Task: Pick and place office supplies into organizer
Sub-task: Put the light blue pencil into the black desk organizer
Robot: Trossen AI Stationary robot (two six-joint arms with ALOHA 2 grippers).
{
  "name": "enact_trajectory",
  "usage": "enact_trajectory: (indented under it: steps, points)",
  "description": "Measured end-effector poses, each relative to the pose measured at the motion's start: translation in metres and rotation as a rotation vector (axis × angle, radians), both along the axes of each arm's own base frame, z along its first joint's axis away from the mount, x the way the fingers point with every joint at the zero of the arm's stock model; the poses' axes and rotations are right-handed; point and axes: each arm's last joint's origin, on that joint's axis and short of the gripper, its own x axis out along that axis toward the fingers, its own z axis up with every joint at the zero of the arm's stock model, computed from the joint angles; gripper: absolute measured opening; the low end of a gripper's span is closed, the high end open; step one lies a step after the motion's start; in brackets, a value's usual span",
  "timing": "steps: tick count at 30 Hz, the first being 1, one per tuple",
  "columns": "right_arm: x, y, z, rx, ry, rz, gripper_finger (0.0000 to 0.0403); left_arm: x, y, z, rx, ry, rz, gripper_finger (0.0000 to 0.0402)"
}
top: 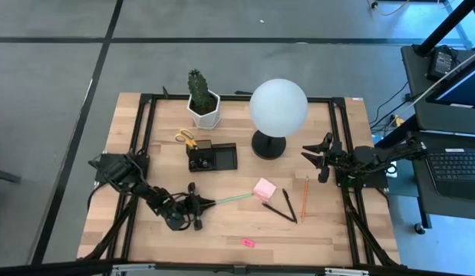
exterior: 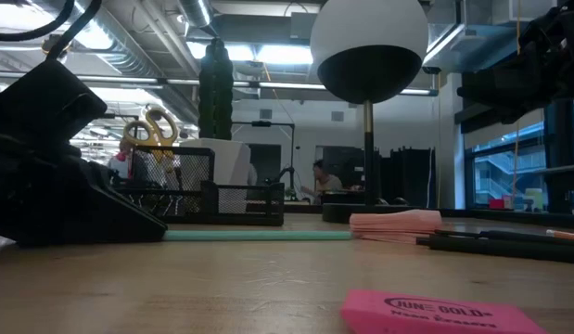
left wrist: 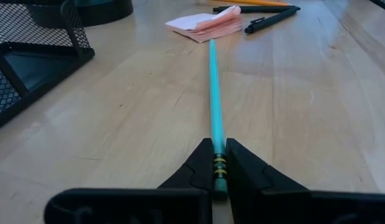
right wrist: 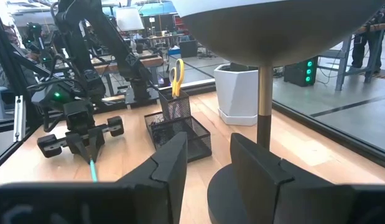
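Note:
My left gripper sits low over the table's near left part, shut on a green pencil whose far tip reaches the pink sticky-note pad. Right of the pad lie two black pens and an orange pencil. A small pink eraser lies flat near the near edge. The black mesh organizer stands mid-table, and yellow-handled scissors stand in its cup. My right gripper hovers open beside the lamp's base. My left gripper pinches the green pencil at its ferrule end between the two fingertips. The fingers come in low and nearly level from the table's left and lie along the pencil. The shaft runs straight out ahead of them, low along the table, to the sticky-note pad.
A white globe lamp on a black round base stands right of the organizer. A cactus in a white hexagonal pot stands behind it. Bare wood lies between the organizer and the pencil. People show in the room beyond.

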Motion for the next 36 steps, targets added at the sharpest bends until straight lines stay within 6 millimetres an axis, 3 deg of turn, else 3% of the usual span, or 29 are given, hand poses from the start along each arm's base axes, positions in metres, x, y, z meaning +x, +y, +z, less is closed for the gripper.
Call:
enact_trajectory:
  steps: [9,17,30,36]
  points:
    - [0.0,0.0,0.0,-0.002,0.0,0.0,0.0126,0.001,-0.001,0.003,-0.002,-0.02,-0.008,0.0016]
    - [0.0,0.0,0.0,-0.017,0.004,0.0,0.0126,0.002,-0.002,0.018,0.038,-0.019,-0.053,0.0015]
    - [0.0,0.0,0.0,-0.021,0.005,0.0,0.0126,0.006,-0.004,0.083,0.166,-0.127,-0.103,0.0014]
    - [0.0,0.0,0.0,-0.021,0.006,0.0,0.0126,0.002,0.013,0.113,0.2,-0.059,-0.114,0.0014]
